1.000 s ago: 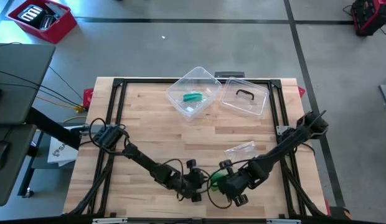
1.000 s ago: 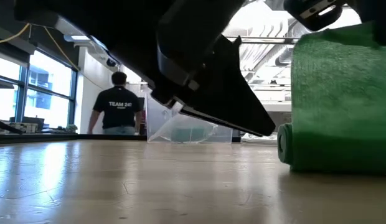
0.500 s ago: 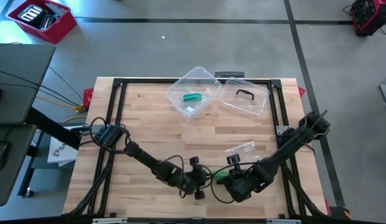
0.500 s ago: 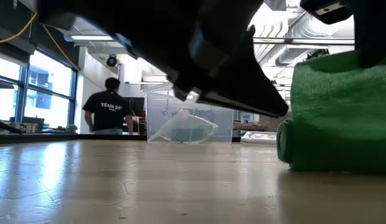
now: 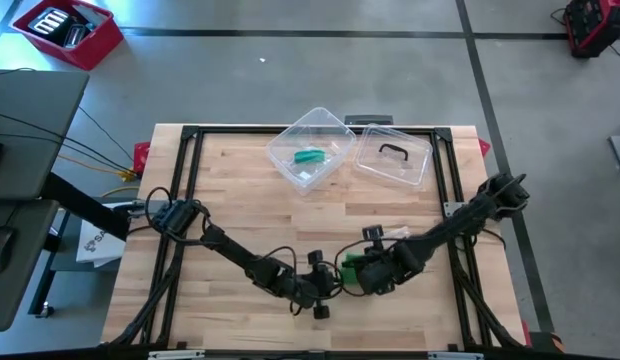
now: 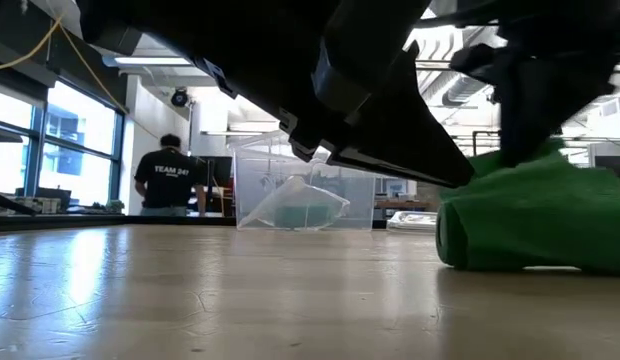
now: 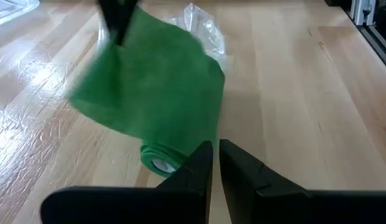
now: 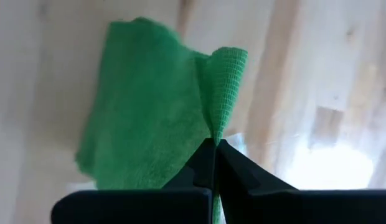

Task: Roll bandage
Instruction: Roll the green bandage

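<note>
At the near desk (image 5: pixel 240 220) edge | right end effector (image 8: pixel 213 144), clenched on green mesh bandage (image 7: pixel 155 93) tail, is carrying it rearward, slackening | left end effector (image 7: pixel 215 155) is nearly closed beside roll, grasping nothing | rolling is barely starting

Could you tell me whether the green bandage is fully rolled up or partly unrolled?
Partly unrolled. The bandage has a small rolled core on the table, while a loose sheet runs up to the right gripper, shut on its edge.

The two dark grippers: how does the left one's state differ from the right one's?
The right gripper is shut on the green bandage's loose end, holding it up; the left gripper is nearly closed and pinches nothing, its tips beside the rolled end on the wooden table. Both are dark two-finger grippers at the table's near edge.
</note>
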### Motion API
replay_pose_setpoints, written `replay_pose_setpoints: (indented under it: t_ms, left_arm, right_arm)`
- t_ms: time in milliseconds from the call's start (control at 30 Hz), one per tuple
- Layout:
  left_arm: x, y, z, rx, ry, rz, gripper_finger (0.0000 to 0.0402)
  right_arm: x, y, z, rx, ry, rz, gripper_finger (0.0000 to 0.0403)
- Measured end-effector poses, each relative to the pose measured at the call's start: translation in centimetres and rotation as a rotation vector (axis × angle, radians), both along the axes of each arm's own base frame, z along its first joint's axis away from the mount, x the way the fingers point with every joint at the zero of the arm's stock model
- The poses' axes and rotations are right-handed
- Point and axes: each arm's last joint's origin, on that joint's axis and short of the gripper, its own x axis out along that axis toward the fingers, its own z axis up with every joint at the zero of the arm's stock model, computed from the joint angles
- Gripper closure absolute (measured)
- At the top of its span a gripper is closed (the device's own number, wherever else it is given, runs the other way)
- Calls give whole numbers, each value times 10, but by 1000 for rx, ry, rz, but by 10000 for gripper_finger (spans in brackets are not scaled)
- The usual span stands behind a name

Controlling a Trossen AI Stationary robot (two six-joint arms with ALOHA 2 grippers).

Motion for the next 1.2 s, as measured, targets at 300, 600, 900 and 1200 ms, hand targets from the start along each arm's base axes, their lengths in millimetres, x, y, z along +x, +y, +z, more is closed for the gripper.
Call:
replay_pose_setpoints:
  t_ms: [300, 600, 900, 1200]
  left_arm:
    - [0, 0, 0, -2, 0, 4, 376]
    - [0, -1, 0, -15, -1, 9, 376]
    - [-1, -1, 0, -22, -2, 11, 376]
    - [-3, -5, 0, -28, 0, 5, 376]
  right_arm:
    - [11, -33, 9, -26, 2, -12, 403]
    - [4, -66, -34, -72, 31, -70, 403]
    - [1, -76, -49, 14, 49, -86, 336]
    - [-1, -78, -16, -29, 94, -113, 213]
